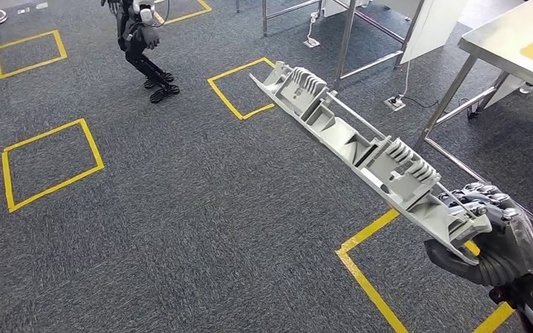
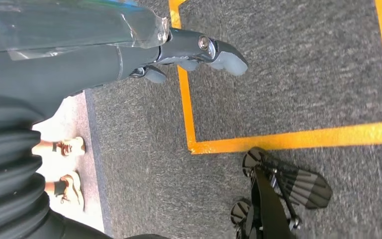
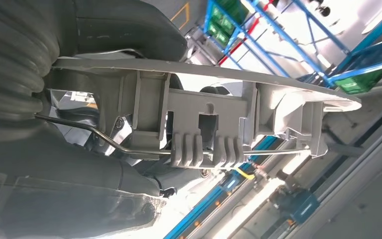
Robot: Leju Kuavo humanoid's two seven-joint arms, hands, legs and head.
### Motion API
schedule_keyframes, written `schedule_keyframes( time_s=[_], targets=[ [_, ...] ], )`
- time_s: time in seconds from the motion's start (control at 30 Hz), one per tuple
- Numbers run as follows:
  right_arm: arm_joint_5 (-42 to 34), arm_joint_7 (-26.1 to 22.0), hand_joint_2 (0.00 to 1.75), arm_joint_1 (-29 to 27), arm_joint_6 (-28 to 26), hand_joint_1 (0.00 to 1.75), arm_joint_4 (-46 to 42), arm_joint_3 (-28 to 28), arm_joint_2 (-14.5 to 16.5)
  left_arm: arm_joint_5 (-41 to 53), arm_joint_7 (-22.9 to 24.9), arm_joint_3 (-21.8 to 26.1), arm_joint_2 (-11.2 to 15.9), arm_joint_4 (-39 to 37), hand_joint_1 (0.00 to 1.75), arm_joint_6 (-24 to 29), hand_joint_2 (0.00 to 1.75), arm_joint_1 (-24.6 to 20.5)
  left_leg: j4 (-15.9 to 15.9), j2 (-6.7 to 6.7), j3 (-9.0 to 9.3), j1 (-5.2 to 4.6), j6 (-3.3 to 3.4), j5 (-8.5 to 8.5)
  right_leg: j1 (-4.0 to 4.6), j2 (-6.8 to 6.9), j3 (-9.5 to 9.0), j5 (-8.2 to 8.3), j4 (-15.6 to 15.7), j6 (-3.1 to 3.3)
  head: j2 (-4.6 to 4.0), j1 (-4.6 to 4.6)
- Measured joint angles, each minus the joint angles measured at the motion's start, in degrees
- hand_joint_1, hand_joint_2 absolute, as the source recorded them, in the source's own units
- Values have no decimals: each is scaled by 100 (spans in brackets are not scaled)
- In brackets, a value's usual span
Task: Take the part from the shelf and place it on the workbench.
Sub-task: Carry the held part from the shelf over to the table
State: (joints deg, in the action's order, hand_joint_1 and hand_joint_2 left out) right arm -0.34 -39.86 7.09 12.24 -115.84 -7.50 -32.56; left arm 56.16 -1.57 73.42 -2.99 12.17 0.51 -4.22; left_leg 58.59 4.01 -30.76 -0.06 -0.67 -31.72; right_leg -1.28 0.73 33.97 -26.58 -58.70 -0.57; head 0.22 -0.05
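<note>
The right hand (image 1: 491,241) grips one end of the long grey ribbed plastic part (image 1: 361,148), which juts away over carpet; the left hand (image 2: 189,52) hangs with fingers loosely apart, holding nothing.

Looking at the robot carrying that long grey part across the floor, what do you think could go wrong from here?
The right hand grips the long grey part at one end only, so the free end may sag or twist loose. That end juts out toward the metal table legs, so a turn could knock it. The workbench stands off to the right, so setting it down flat may be awkward.
</note>
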Motion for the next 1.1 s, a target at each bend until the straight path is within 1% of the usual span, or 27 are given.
schedule_keyframes(
  time_s=[0.03,0.07,0.1,0.13,0.17,0.2,0.23,0.27,0.3,0.33,0.37,0.43,0.47,0.5,0.57,0.6,0.63,0.67,0.7,0.73,0.8,0.83,0.87,0.93,0.97,1.03,1.1],
  targets=[
    [-11,1,175,2,4,175,-9,2,-18,14,1,-1,-4,-5,0,0,175,2,274,-163,-130,12,-24,-163,-10,-44,5,12,4,27,0,-3],
    [-20,1,175,9,9,175,-14,2,-28,26,3,-1,-6,-11,0,1,175,6,669,-303,-318,17,-34,-361,-8,-94,15,20,2,47,-1,-6],
    [-26,1,175,15,14,175,-14,-3,-29,31,5,-1,-5,-17,0,1,175,12,1098,-369,-530,18,-35,-536,-2,-147,26,27,1,61,-1,-8],
    [-27,1,175,19,19,175,-13,-9,-29,32,7,0,-5,-21,0,1,175,16,1433,-392,-707,17,-30,-632,4,-206,33,32,0,68,-1,-8],
    [-27,1,175,23,26,175,-12,-16,-29,32,8,0,-5,-23,0,1,175,18,1567,-399,-793,17,-17,-613,11,-267,35,36,-1,72,-1,-8],
    [-28,1,175,28,38,175,-11,-23,-29,32,8,0,-7,-25,0,1,175,19,1457,-411,-761,16,3,-481,16,-329,33,38,-1,72,-1,-7],
    [-33,1,175,40,65,175,-10,-30,-28,32,8,0,-7,-26,0,-1,175,18,1126,-453,-614,15,30,-271,19,-393,28,41,0,69,-1,-7],
    [-50,2,175,63,117,175,-6,-41,-23,33,8,-1,-3,-26,0,-4,175,17,679,-563,-407,13,62,-56,14,-453,25,47,0,62,-1,-7],
    [-89,2,175,99,198,175,2,-58,-12,35,7,-1,0,-26,0,-8,175,14,277,-675,-216,12,87,91,19,-516,30,55,-4,48,-1,-2],
    [-150,3,175,146,312,175,15,-90,12,39,5,-2,3,-26,0,-12,175,11,-6,-756,-81,6,103,173,16,-576,43,68,-5,25,-1,-2],
    [-230,4,175,195,453,175,34,-134,48,44,3,-2,5,-26,0,-14,175,8,-140,-797,-19,-5,114,188,8,-636,60,84,-3,-4,-1,-1],
    [-404,7,175,294,799,175,85,-256,159,57,2,-2,-2,-26,0,-12,175,-11,-181,-684,2,-20,147,202,-14,-744,96,125,18,-76,-1,-4],
    [-474,9,175,342,973,175,120,-331,224,65,2,-1,-8,-26,0,-10,175,-29,-205,-622,16,-16,181,229,-15,-694,122,115,-4,-101,-1,1],
    [-527,20,175,404,1136,175,164,-423,297,74,2,-1,-16,-26,0,-10,175,-46,-231,-552,27,-6,213,257,-8,-575,179,45,-106,-122,-1,13],
    [-584,54,175,545,1362,175,263,-644,446,91,4,-2,-31,-26,0,-10,175,-63,-258,-410,27,5,249,290,10,-254,432,-288,-662,-153,-1,37],
    [-602,75,175,611,1434,175,311,-771,525,99,7,-2,-37,-26,0,-10,175,-63,-256,-335,16,4,253,291,10,-171,611,-490,-1073,-174,-1,47],
    [-614,92,175,664,1482,175,353,-893,601,107,10,-2,-42,-26,0,-10,175,-62,-255,-258,8,4,253,291,6,-141,762,-630,-1435,-192,-1,48],
    [-623,107,175,708,1514,175,390,-1010,673,115,13,-1,-46,-26,0,-10,175,-63,-253,-184,5,4,252,290,2,-128,829,-675,-1635,-203,-1,49],
    [-632,120,175,752,1538,175,421,-1114,736,122,15,-1,-52,-26,0,-10,175,-68,-251,-116,6,7,248,288,-3,-110,776,-610,-1594,-208,-1,52],
    [-642,136,175,802,1556,175,446,-1198,784,127,19,-1,-58,-26,0,-10,175,-74,-247,-54,13,11,239,282,-9,-73,602,-457,-1306,-208,-1,51],
    [-705,200,175,934,1610,175,484,-1346,880,130,24,-2,-67,-25,0,-11,175,-85,-225,52,27,0,194,254,-5,122,130,-144,-448,-188,0,52],
    [-761,250,175,1007,1648,175,499,-1421,942,130,26,-2,-67,-25,0,-11,175,-90,-211,100,28,-12,166,239,7,187,-19,-62,-156,-155,0,49],
    [-822,304,175,1073,1686,175,510,-1493,1011,129,26,-2,-66,-24,0,-11,175,-93,-199,145,29,-26,137,229,21,222,-85,-37,-9,-118,0,43],
    [-935,449,175,1187,1728,175,520,-1628,1149,127,26,-1,-66,-24,0,-14,175,-107,-195,238,36,-30,90,224,42,115,-58,-33,3,-37,-1,32],
    [-969,530,175,1248,1729,175,521,-1682,1206,126,27,-1,-68,-24,0,-19,175,-120,-180,223,29,-17,56,204,35,66,-48,-21,6,-8,-1,29],
    [-1009,684,175,1381,1703,175,521,-1762,1303,131,27,-2,-79,-24,0,-37,175,-149,86,-14,-96,13,-7,10,13,-27,-32,8,17,62,-1,19],
    [-1016,763,175,1476,1650,175,524,-1814,1382,140,27,-3,-85,-24,0,-51,175,-151,828,-314,-453,27,-36,-369,5,-118,-2,31,18,112,-1,7]
  ],
)
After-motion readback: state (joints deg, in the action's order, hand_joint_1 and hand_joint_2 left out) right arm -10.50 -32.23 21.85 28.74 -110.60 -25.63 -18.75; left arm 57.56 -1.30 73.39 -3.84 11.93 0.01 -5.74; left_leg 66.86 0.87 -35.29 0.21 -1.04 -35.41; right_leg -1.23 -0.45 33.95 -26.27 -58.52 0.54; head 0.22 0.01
